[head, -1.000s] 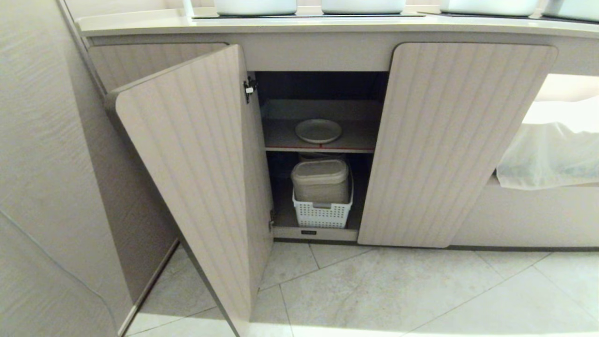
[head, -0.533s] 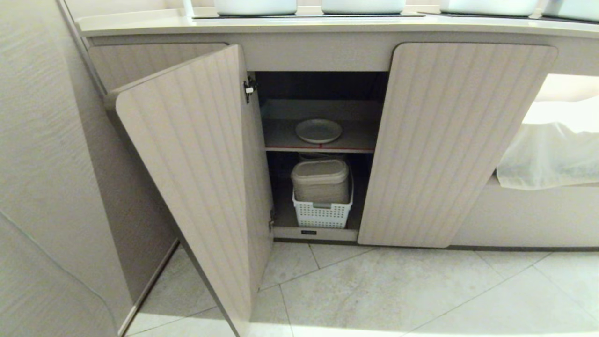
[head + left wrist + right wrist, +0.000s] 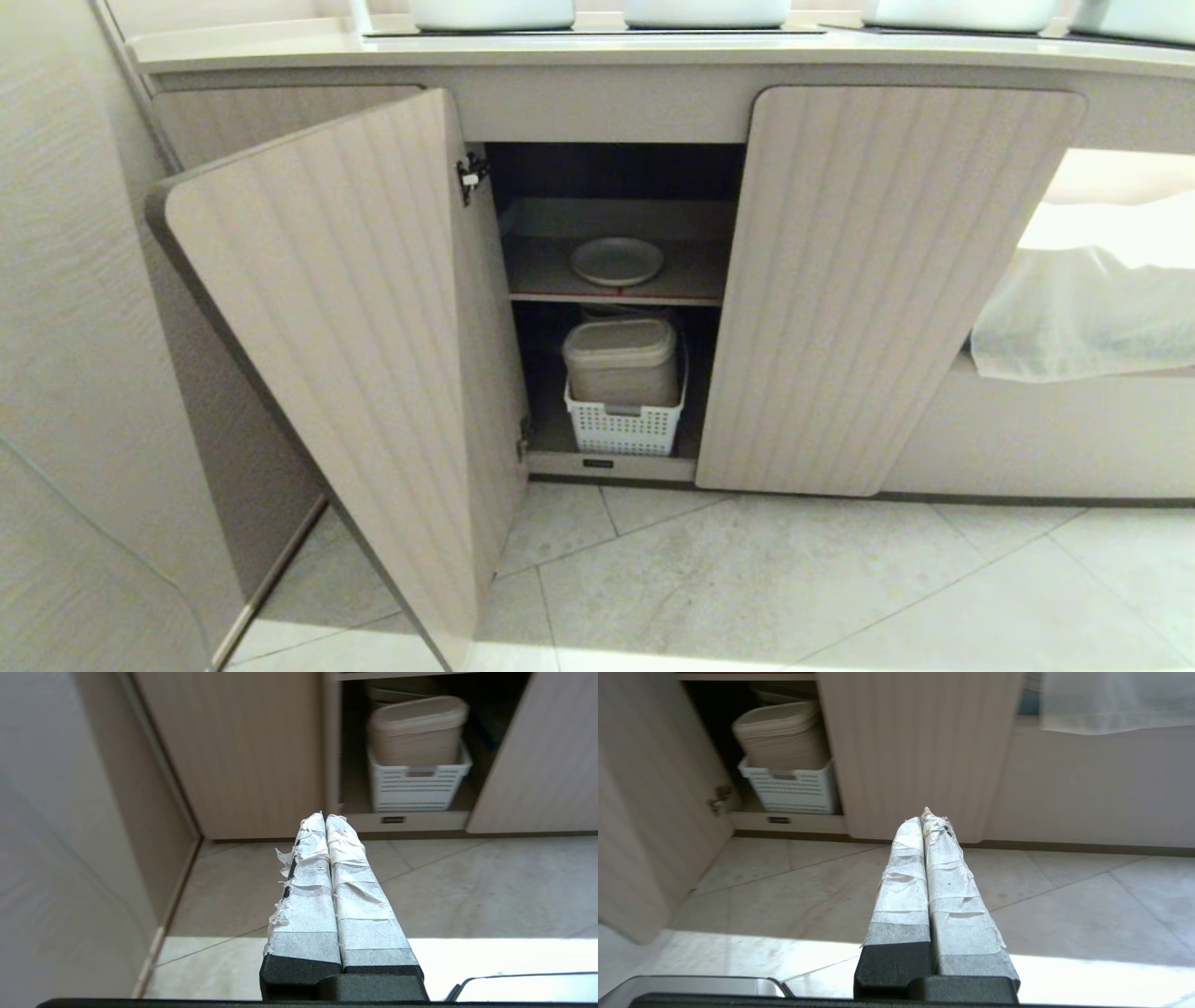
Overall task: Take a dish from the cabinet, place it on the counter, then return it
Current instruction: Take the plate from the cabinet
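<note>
The dish (image 3: pixel 616 260), a round cream plate, lies on the red-edged shelf inside the cabinet (image 3: pixel 887 280), whose middle compartment stands exposed with one fluted door (image 3: pixel 345 345) swung wide toward me. The counter (image 3: pixel 653 51) runs along the top of the head view. Neither arm shows in the head view. My left gripper (image 3: pixel 325 817) is shut and empty, held low over the floor tiles in front of the cabinet. My right gripper (image 3: pixel 922 815) is likewise shut and empty, pointing at the closed right door (image 3: pixel 920 751).
Under the shelf a white slotted basket (image 3: pixel 624 425) holds a beige lidded container (image 3: pixel 620 359). White vessels (image 3: pixel 493 13) stand on the counter. A wall panel (image 3: pixel 65 327) closes off the left. A sheer white cloth (image 3: pixel 1092 317) hangs at the right. Tiled floor (image 3: pixel 794 588) lies before the cabinet.
The whole head view has shifted slightly leftward, so the camera has moved; the open door now looks larger and nearer. The dish and the cabinet contents lie as before.
</note>
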### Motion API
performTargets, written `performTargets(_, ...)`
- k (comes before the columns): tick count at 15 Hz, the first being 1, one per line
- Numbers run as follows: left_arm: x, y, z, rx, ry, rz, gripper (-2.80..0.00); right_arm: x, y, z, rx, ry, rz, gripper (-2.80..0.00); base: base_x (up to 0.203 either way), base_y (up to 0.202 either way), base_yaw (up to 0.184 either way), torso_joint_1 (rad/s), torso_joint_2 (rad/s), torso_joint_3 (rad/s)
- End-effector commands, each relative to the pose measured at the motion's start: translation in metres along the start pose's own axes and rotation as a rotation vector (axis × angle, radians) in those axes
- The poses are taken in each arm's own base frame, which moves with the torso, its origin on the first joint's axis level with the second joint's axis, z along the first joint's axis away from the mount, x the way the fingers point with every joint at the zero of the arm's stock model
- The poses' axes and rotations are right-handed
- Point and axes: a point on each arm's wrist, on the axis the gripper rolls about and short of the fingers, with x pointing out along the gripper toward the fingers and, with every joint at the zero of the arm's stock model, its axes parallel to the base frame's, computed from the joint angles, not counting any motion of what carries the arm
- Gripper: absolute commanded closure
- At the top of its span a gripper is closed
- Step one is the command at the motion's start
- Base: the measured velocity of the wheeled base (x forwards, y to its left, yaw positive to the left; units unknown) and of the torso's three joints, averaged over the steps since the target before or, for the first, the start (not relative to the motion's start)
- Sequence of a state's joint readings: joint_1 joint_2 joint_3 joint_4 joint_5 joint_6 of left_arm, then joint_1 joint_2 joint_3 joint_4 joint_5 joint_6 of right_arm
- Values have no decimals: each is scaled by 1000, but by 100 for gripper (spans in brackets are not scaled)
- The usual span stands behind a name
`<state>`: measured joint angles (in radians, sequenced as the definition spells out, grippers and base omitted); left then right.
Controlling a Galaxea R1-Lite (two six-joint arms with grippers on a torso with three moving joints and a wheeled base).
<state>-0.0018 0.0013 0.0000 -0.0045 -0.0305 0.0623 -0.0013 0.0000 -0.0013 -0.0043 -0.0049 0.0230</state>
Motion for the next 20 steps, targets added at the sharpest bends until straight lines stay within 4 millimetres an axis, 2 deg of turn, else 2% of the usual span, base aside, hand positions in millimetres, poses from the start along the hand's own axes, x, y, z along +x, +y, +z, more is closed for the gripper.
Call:
performTargets(1, 0, 0, 0, 1, 0, 0, 0, 0, 0, 0, 0, -1, 2, 0, 0, -191, 4, 4, -2, 1)
performTargets(20, 0, 0, 0, 1, 0, 0, 0, 0, 0, 0, 0, 0, 2, 0, 0, -192, 0, 2, 2, 3)
